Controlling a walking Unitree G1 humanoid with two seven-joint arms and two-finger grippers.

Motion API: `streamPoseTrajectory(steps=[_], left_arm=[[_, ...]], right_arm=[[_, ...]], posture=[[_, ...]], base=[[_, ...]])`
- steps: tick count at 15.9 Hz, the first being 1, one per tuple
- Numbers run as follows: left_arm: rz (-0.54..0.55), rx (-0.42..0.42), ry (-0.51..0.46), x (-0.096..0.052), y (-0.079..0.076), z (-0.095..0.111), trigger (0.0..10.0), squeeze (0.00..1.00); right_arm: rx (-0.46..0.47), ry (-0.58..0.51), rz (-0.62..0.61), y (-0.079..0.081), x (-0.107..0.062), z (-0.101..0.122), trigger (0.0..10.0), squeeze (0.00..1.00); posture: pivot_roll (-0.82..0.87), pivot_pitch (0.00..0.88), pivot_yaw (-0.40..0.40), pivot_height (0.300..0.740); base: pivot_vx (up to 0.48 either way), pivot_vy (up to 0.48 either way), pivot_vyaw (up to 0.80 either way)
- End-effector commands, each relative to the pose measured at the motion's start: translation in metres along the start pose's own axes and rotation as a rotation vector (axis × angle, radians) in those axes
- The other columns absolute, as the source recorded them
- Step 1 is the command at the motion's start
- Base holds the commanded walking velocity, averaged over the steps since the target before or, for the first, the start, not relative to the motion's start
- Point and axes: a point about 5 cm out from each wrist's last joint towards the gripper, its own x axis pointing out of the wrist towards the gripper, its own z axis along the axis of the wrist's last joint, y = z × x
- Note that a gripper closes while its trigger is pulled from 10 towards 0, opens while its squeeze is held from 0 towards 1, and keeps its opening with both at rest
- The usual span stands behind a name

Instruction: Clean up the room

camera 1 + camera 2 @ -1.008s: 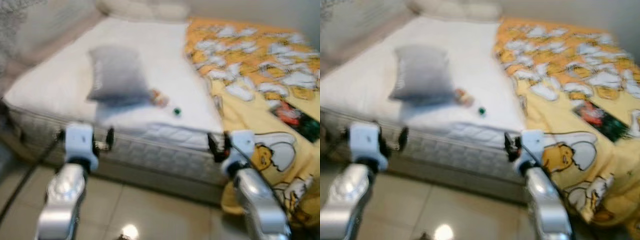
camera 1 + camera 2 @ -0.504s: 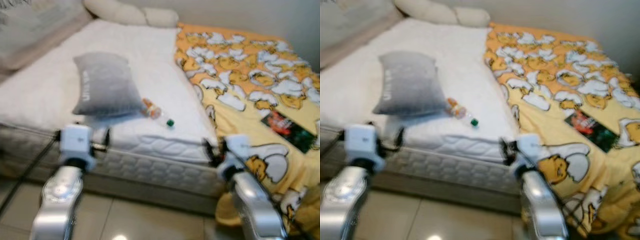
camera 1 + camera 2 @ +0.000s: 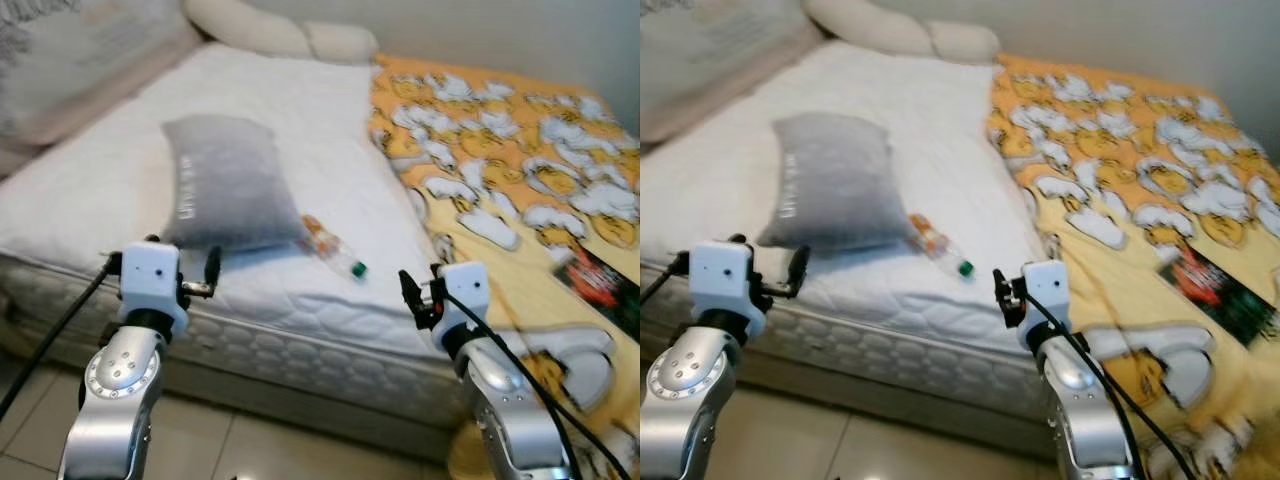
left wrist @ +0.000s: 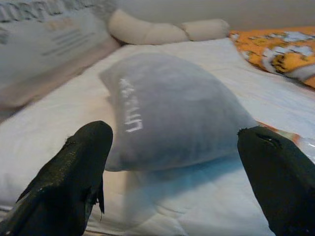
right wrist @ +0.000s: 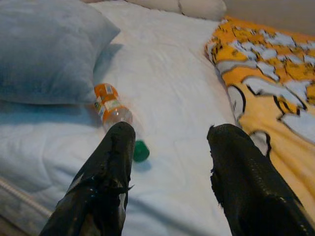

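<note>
A plastic bottle with an orange label and green cap lies on the white mattress, beside a grey pillow. The same bottle lies just beyond my right gripper, which is open and empty above the mattress's near edge. My left gripper is open too, held before the grey pillow. Both arms are raised at the foot of the bed, the left gripper near the pillow's corner and the right gripper short of the bottle.
A yellow blanket with a cartoon print covers the bed's right side and hangs over its edge. A dark flat packet lies on it. Cream pillows sit at the head. A padded side panel runs along the left. Tiled floor lies below.
The camera has shifted and drawn closer to the bed; the bottle and pillow now appear nearer and sharper. Both arms stay raised, their grippers held as before.
</note>
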Motion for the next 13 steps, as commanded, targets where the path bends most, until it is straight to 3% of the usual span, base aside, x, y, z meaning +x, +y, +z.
streamPoseTrajectory(steps=[1, 6, 13], left_arm=[[-0.031, -0.013, 0.000, 0.001, -0.006, 0.001, 10.0, 0.00], [-0.054, -0.007, 0.001, 0.001, -0.011, 0.001, 10.0, 0.00], [-0.102, 0.008, 0.008, 0.004, -0.013, 0.000, 10.0, 0.00]], right_arm=[[-0.017, 0.009, -0.025, -0.009, 0.000, -0.001, 10.0, 0.00], [0.014, 0.022, -0.060, -0.018, 0.001, -0.003, 10.0, 0.00], [-0.097, 0.117, -0.019, -0.034, 0.006, -0.006, 10.0, 0.00]], posture=[[-0.10, 0.000, -0.039, 0.740], [-0.11, 0.000, -0.035, 0.740], [-0.12, 0.000, -0.014, 0.740]], base=[[0.304, 0.000, 0.80], [0.306, 0.000, 0.12], [0.305, 0.000, 0.00]])
